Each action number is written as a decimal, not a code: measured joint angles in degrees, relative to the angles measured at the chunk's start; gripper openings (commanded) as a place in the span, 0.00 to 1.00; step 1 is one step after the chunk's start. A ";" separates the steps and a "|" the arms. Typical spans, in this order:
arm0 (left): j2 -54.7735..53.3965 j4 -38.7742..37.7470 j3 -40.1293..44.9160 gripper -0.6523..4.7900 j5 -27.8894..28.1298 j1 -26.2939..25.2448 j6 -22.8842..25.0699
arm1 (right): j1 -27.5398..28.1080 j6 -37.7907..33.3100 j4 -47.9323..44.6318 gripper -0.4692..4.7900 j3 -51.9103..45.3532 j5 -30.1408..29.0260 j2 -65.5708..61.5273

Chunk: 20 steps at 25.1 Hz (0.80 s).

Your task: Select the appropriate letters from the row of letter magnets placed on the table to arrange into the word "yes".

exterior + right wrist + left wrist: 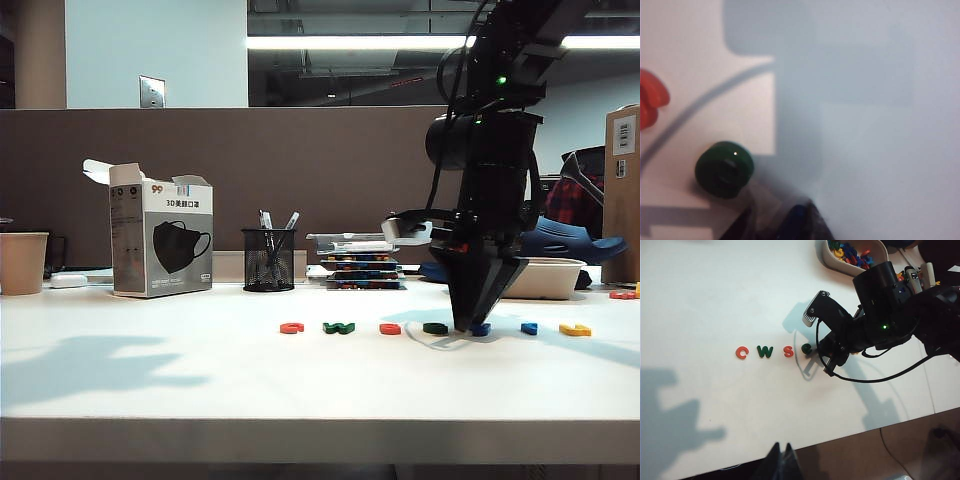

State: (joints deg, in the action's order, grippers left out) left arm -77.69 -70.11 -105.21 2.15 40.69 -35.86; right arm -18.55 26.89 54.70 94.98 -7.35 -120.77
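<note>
The row of letter magnets lies on the white table [200, 380]: orange-red c [291, 327], dark green w [339, 327], red s [390, 328], green e [435, 327], dark blue y [482, 329], a light blue letter [529, 328] and a yellow letter [575, 329]. My right gripper [470, 324] points down onto the table at the y. Up close, the blue y [796, 217] sits between its fingers, against one, with a gap to the other; the e [724, 169] and s [650, 102] lie beside it. My left gripper [782, 444] is shut and empty, just off the table's front edge.
A mask box [160, 243], a mesh pen holder [268, 258] and a paper cup [22, 262] stand at the back left. A beige tray [826, 255] of spare letters sits at the back right. The thin shadow of the arm's cable [435, 345] lies by the right gripper.
</note>
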 measured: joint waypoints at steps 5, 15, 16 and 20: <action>0.00 0.00 0.00 0.11 0.00 0.00 0.00 | 0.00 0.02 0.24 0.21 0.02 -0.02 0.00; 0.00 0.00 0.00 0.11 0.00 0.00 0.00 | 0.00 0.02 -0.24 0.09 0.04 0.00 -0.02; 0.00 0.00 0.00 0.11 0.00 0.00 0.00 | 0.00 0.00 -0.76 0.09 0.04 0.00 -0.02; 0.00 0.00 0.00 0.11 0.00 0.00 -0.02 | 0.00 0.00 -1.14 0.09 0.04 0.00 -0.02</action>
State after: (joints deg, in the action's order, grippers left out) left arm -77.69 -70.11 -105.21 2.15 40.69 -35.88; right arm -18.55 26.89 53.56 95.02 -7.35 -120.79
